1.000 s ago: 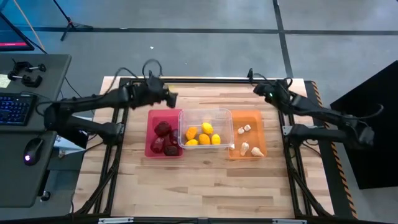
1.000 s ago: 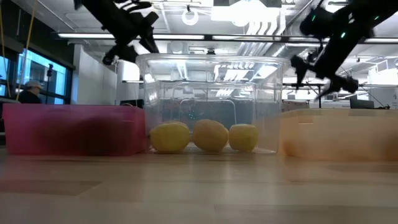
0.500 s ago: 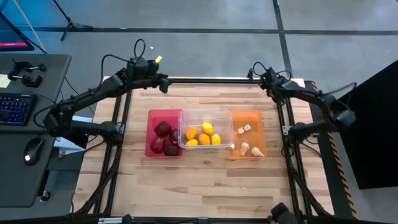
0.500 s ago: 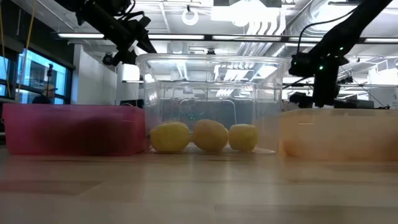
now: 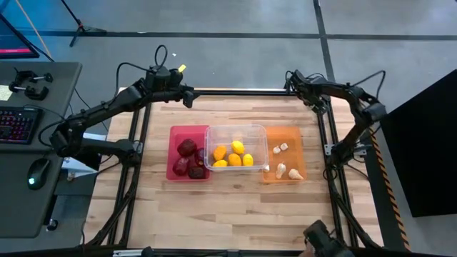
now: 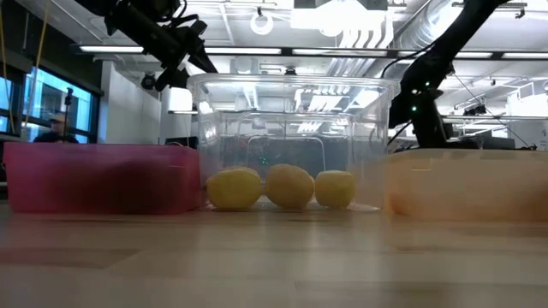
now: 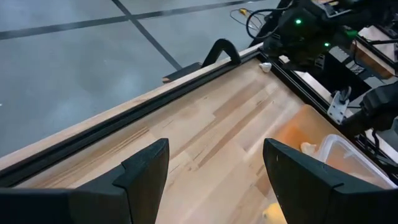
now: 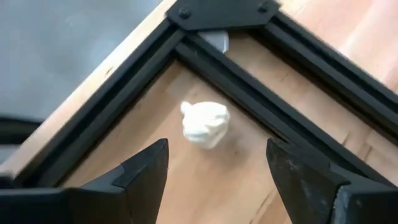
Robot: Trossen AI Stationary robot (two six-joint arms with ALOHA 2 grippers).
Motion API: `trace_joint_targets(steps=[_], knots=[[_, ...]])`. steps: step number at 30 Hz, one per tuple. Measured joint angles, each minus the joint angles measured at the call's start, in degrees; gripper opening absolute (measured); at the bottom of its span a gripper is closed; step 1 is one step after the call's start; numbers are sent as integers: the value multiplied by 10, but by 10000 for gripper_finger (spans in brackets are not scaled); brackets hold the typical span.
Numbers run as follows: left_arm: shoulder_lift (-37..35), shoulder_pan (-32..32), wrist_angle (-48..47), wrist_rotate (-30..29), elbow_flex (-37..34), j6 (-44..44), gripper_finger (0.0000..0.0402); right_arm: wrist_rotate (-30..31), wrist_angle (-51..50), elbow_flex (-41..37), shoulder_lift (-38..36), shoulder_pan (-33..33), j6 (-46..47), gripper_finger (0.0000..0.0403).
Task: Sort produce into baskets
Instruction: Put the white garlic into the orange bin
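Three trays sit side by side mid-table: a red tray with dark red lumps, a clear tray with yellow lemons, and an orange tray with garlic bulbs. One loose garlic bulb lies on the table in the far right corner, inside the black frame rails. My right gripper is open just short of it, touching nothing. My left gripper is open and empty over the table's far edge, behind the red tray.
Black frame rails run along the table's far edge and down both sides. They meet in a corner bracket beside the loose garlic. Bare wood lies near the table's front edge. A desk with a keyboard stands left of the table.
My right gripper has moved down and slightly right, into the far right corner, and its arm has swung round behind it. My left gripper moved from over the red tray toward the far edge, then stayed still.
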Motion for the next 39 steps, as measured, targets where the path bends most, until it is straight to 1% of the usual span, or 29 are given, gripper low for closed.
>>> trace_joint_targets(steps=[3, 5, 11, 16, 22, 25, 28, 31, 33, 34, 36, 39], knots=[[0, -1, -2, 0, 0, 0, 248, 9, -17, 29, 33, -8, 37, 261], [0, -2, -10, 0, 0, 0, 248, 5, -34, 46, 50, -12, 45, 261], [0, -5, -27, 0, 0, 0, 248, 2, -62, 75, 92, -12, 32, 257], [0, -5, -31, 0, 0, 0, 248, -9, -72, 106, 134, -17, 25, 235], [0, -5, -61, 0, 0, -5, 248, -6, -92, 121, 151, -23, 41, 197], [0, -5, -70, 0, 0, -5, 248, -5, -92, 121, 151, -23, 37, 169], [0, -5, -71, 0, 0, 0, 248, -10, -96, 121, 151, -23, 29, 122], [0, -5, -71, 0, 0, 8, 248, -17, -97, 121, 150, -22, 13, 63], [0, -5, -71, 0, 0, 11, 248, -21, -97, 121, 147, -19, -21, 25], [0, -5, -71, 0, 0, 15, 248, -21, -96, 121, 144, -16, -45, 15], [0, -5, -71, 0, 0, 22, 248, -14, -95, 120, 134, -9, -71, 12], [0, -5, -68, 0, 0, 30, 248, 4, -88, 120, 102, 4, -92, 25]])
